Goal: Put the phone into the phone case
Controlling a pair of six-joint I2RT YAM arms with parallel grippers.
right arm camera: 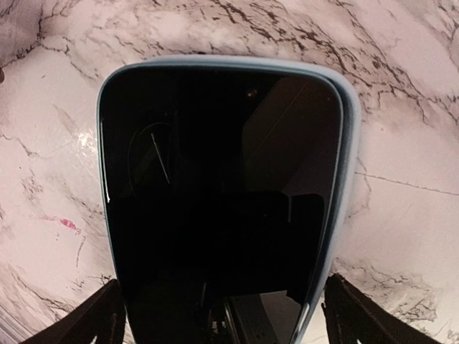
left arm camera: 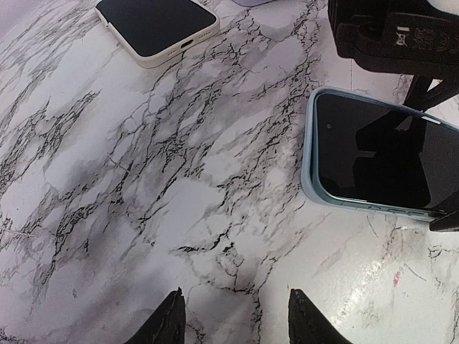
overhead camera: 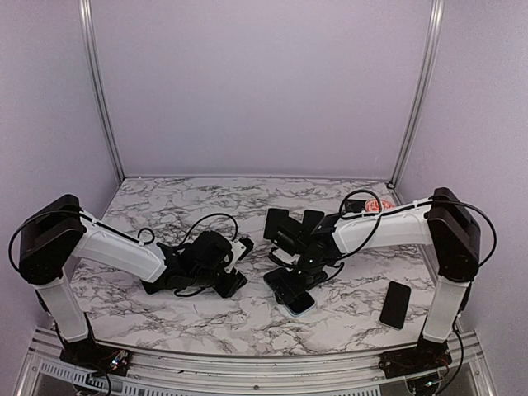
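A black phone (right arm camera: 215,179) lies screen up inside a light blue phone case (right arm camera: 346,143) on the marble table. It also shows in the top view (overhead camera: 301,304) and in the left wrist view (left arm camera: 380,154). My right gripper (right arm camera: 229,315) is open and low over the phone's near end, with one finger outside each long edge of the case. My left gripper (left arm camera: 237,315) is open and empty just above bare marble, left of the cased phone. In the top view the left gripper (overhead camera: 235,276) and right gripper (overhead camera: 293,289) are close together at mid-table.
A phone in a white case (left arm camera: 158,25) lies beyond my left gripper. A bare black phone (overhead camera: 396,304) lies at the front right by the right arm's base. Two dark flat items (overhead camera: 276,221) lie behind the right gripper. A small red-and-white object (overhead camera: 379,204) sits at the back right.
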